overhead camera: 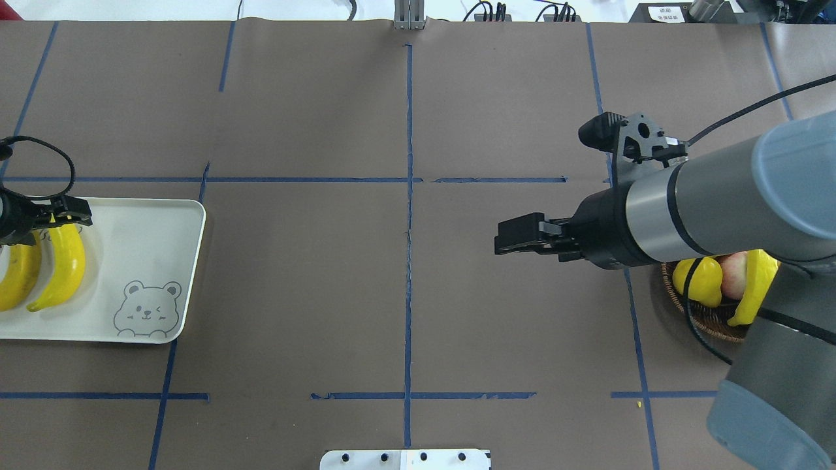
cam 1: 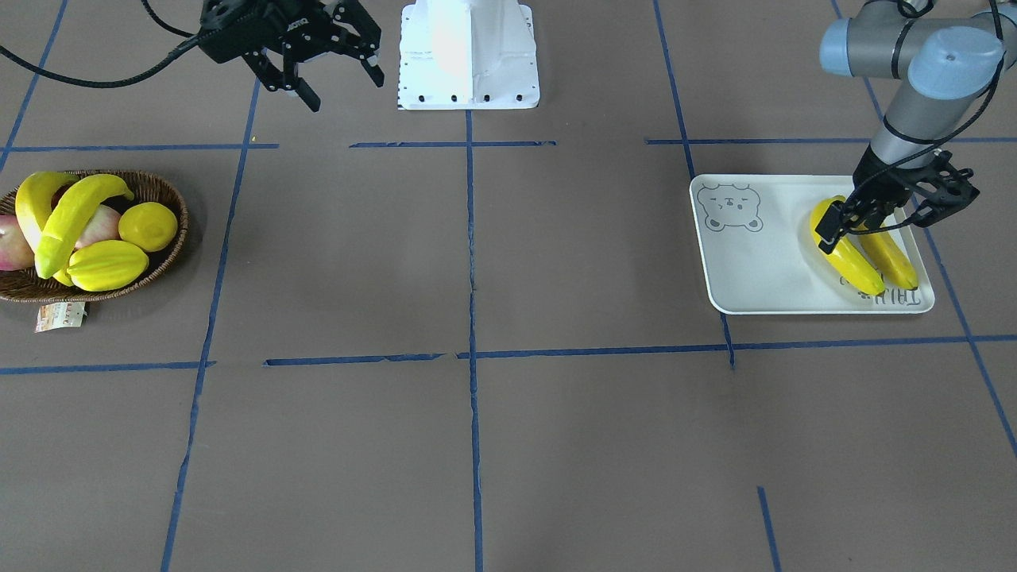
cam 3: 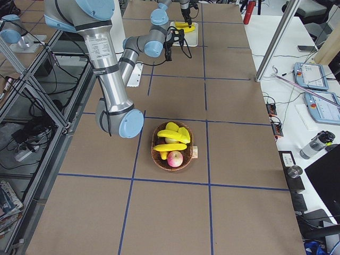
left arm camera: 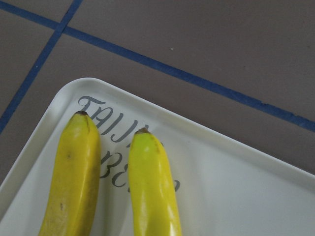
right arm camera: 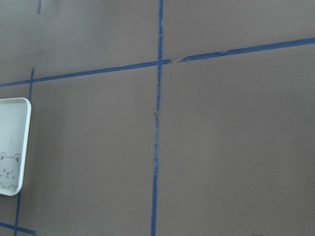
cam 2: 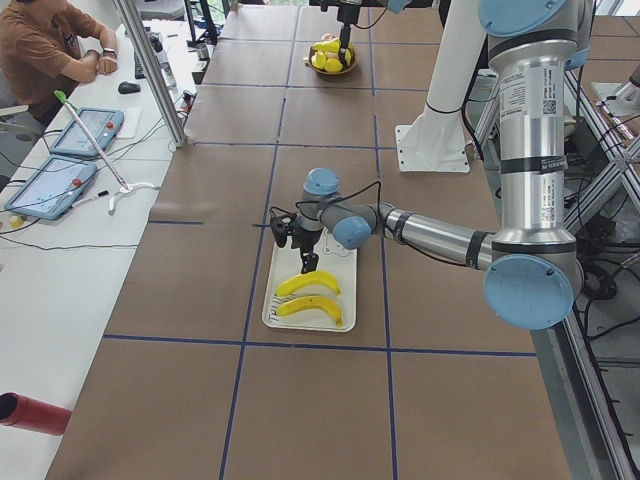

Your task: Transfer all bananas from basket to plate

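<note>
Two bananas (cam 1: pixel 854 266) (cam 1: pixel 894 262) lie side by side on the white bear-print plate (cam 1: pixel 763 262); the left wrist view shows them flat on it (left arm camera: pixel 152 187) (left arm camera: pixel 74 172). My left gripper (cam 1: pixel 850 226) hangs over their upper ends, jaws open above them, not clamped. Two more bananas (cam 1: pixel 75 218) (cam 1: pixel 32 202) lie across the wicker basket (cam 1: pixel 163 266). My right gripper (cam 1: pixel 343 89) is open and empty, raised near the robot base, off to the side of the basket.
The basket also holds a lemon (cam 1: pixel 148 226), a ribbed yellow fruit (cam 1: pixel 107 264) and a pink fruit (cam 1: pixel 12 242). A paper tag (cam 1: pixel 59 315) hangs at its rim. The white robot base (cam 1: pixel 469 56) stands at the table's edge. Blue tape lines cross the brown table.
</note>
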Robot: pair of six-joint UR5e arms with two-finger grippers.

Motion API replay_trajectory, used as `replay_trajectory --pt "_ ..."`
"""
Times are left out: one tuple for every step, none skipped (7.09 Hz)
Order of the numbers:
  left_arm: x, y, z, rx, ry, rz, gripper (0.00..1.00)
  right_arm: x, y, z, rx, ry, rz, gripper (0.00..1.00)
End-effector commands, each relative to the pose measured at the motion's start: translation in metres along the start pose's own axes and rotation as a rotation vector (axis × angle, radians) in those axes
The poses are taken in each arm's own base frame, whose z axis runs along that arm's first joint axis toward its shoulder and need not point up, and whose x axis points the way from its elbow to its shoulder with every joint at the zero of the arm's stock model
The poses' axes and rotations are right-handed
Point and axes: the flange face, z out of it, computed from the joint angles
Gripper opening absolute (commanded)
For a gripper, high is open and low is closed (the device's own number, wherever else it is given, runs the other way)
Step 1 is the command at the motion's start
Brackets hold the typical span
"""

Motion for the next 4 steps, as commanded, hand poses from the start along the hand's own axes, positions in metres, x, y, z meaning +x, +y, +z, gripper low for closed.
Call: replay_trajectory --pt "0.051 -0.002 -0.042 -0.003 0.072 0.012 0.99 0.073 -0.006 -0.018 0.032 0.116 0.041 1.00" --pt "0.066 0.001 -0.048 -0.004 0.096 0.015 1.00 0.103 -0.003 -0.018 0.030 0.172 0.072 1.00" --pt "0.082 0.002 -0.054 -0.003 0.123 -0.002 1.00 0.125 0.002 -0.017 0.017 0.218 0.115 1.00" --pt "0.109 0.016 -0.053 -0.027 0.142 -0.019 1.00 0.159 0.010 -0.014 0.015 0.292 0.200 1.00"
